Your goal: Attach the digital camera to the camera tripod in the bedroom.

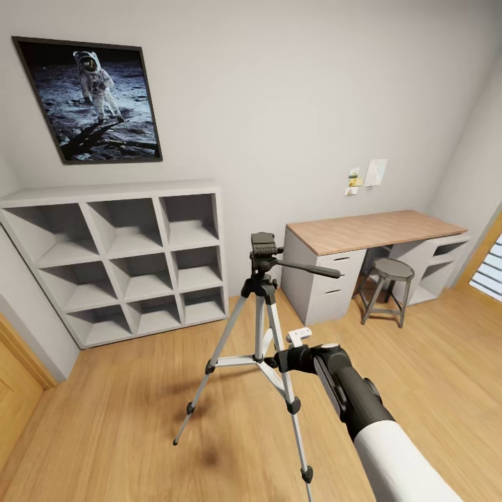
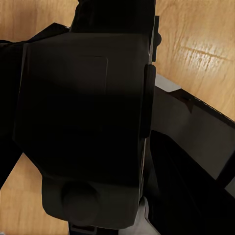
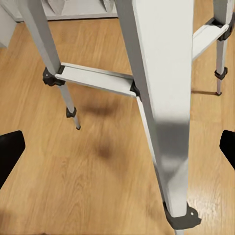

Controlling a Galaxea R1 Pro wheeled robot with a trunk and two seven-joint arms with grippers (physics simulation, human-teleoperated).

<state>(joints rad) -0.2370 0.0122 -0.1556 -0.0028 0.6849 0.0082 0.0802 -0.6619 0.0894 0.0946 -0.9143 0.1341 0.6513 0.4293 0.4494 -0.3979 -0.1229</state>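
Observation:
The camera tripod [image 1: 261,328] stands on the wood floor in the middle of the bedroom, with silver legs, a black head [image 1: 263,247] and a pan handle pointing right. My right gripper [image 1: 284,359] reaches it at mid-height. It is open, its black fingertips [image 3: 10,154] spread wide either side of a silver tripod leg [image 3: 156,98], apart from it. In the left wrist view a black boxy body, the digital camera [image 2: 83,112], sits very close between the dark fingers of my left gripper [image 2: 98,147], which looks shut on it. Its red button is hidden.
A white cube shelf [image 1: 118,258] stands against the back wall under an astronaut poster [image 1: 90,97]. A wood-topped white desk [image 1: 376,230] with a grey round stool [image 1: 389,279] is at the right. A wooden door frame [image 1: 21,348] is at the left, a window [image 1: 488,268] at the far right.

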